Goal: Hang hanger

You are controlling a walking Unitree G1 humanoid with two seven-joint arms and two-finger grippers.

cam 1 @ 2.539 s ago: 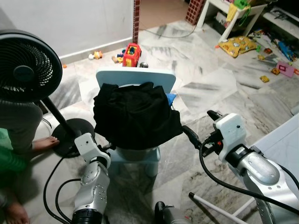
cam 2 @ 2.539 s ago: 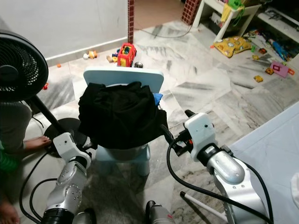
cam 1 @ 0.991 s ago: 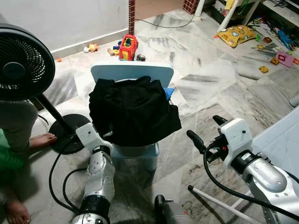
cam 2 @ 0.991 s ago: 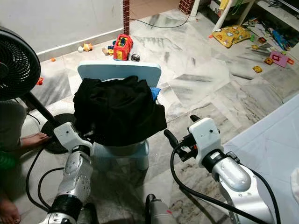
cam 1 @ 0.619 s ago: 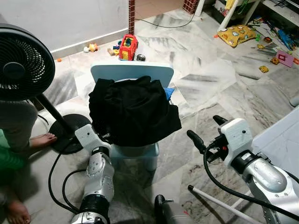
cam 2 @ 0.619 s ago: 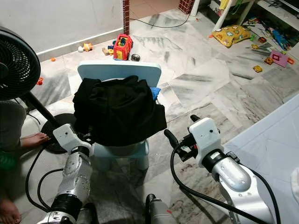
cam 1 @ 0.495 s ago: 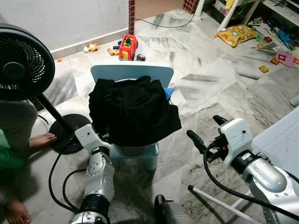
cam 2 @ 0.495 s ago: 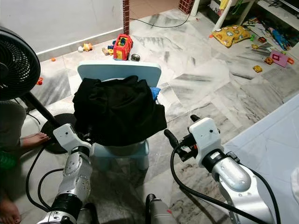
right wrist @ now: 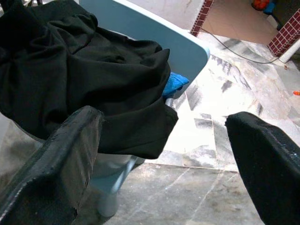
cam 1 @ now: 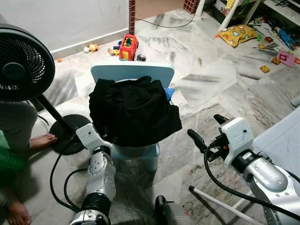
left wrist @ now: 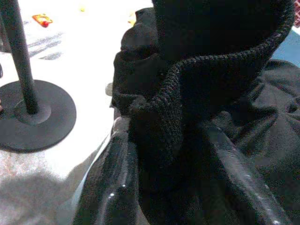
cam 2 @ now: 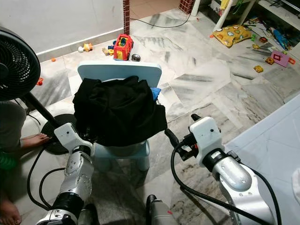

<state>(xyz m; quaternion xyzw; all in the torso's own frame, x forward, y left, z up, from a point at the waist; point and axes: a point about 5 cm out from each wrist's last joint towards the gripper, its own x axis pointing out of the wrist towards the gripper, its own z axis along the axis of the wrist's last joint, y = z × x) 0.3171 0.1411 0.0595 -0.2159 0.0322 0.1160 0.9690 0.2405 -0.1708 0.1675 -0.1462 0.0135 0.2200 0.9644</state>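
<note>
A black garment (cam 1: 133, 110) lies heaped over a small light-blue chair (cam 1: 131, 72). Something blue (cam 1: 170, 93) pokes out at the garment's right side; whether it is a hanger I cannot tell. My left gripper (left wrist: 164, 131) is at the garment's lower left edge, shut on a ribbed knit band of the cloth, which sits between the two fingers (left wrist: 115, 183). My right gripper (cam 1: 202, 125) hovers open to the right of the chair, a short way from the cloth's hanging corner, with nothing between its fingers (right wrist: 70, 150).
A black standing fan (cam 1: 23, 58) with a round base (cam 1: 65, 133) stands left of the chair, and a person's foot (cam 1: 42, 140) is beside it. Toys (cam 1: 128, 47) lie behind the chair and at the far right. A white rod (cam 1: 220, 204) lies on the marble floor by my right arm.
The camera view dropped and shifted since 2.5 s ago. Over the last second both grippers have stayed almost where they were.
</note>
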